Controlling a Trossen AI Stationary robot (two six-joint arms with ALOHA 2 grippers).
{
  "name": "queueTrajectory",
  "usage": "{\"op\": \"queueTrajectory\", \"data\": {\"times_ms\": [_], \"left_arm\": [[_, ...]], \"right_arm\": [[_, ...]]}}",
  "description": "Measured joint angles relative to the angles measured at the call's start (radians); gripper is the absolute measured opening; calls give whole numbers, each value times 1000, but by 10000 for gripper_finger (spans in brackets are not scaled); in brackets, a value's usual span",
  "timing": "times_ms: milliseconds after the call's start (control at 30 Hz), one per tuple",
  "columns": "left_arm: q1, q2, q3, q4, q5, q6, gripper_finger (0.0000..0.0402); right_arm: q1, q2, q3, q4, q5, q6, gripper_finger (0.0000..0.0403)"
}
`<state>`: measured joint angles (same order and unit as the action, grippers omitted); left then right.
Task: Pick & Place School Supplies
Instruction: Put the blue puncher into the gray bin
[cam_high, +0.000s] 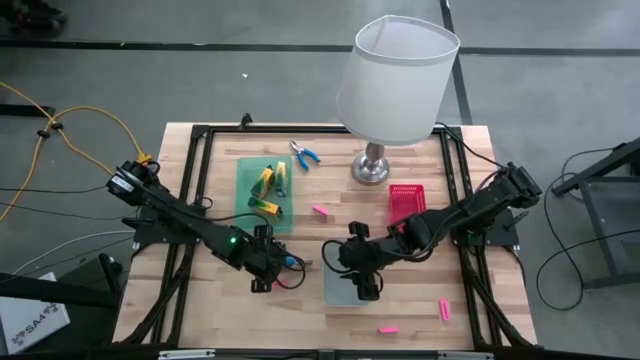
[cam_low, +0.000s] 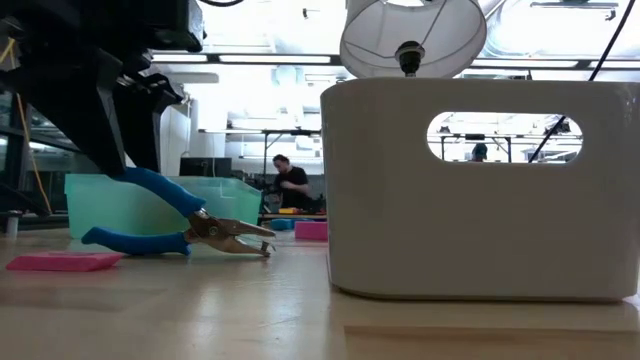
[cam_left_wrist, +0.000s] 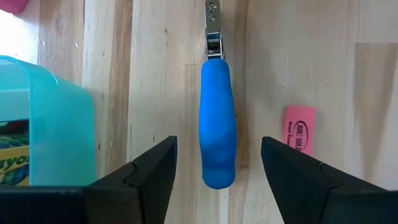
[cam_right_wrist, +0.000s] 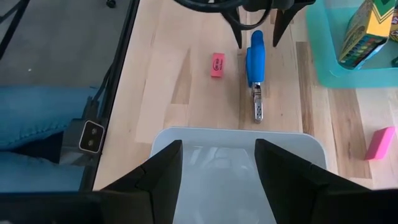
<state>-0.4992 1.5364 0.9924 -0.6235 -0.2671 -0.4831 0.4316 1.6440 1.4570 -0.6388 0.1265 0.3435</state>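
The pliers (cam_left_wrist: 217, 118) lie on the wooden desk (cam_left_wrist: 155, 74) beside the green tray (cam_left_wrist: 37, 118), between the spread fingers of the left hand (cam_left_wrist: 217, 163). The right hand (cam_right_wrist: 217, 163), also spread, hovers over the grey tray (cam_right_wrist: 236, 180).

Bare wood (cam_left_wrist: 161, 74) flanking pliers (cam_left_wrist: 217, 124)

Table (cam_left_wrist: 155, 62): pale wood planks, smooth, matt.
Pliers (cam_left_wrist: 217, 124): blue rubbery matt handle, bare metal jaws.
Green tray (cam_left_wrist: 56, 124): translucent plastic, glossy.
Grey tray (cam_low: 480, 230): smooth matt plastic.
Eraser (cam_left_wrist: 299, 129): pink, matt, printed.
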Motion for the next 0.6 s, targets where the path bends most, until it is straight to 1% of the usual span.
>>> {"op": "queueTrajectory", "data": {"times_ms": [167, 433, 600], "left_arm": [[0, 0, 0, 1, 1, 0, 224], [0, 54, -1, 10, 6, 9, 224], [0, 61, -1, 10, 7, 12, 224]], "right_arm": [[8, 0, 0, 0, 0, 0, 193], [10, 0, 0, 0, 1, 0, 193], [10, 0, 0, 0, 1, 0, 193]]}}
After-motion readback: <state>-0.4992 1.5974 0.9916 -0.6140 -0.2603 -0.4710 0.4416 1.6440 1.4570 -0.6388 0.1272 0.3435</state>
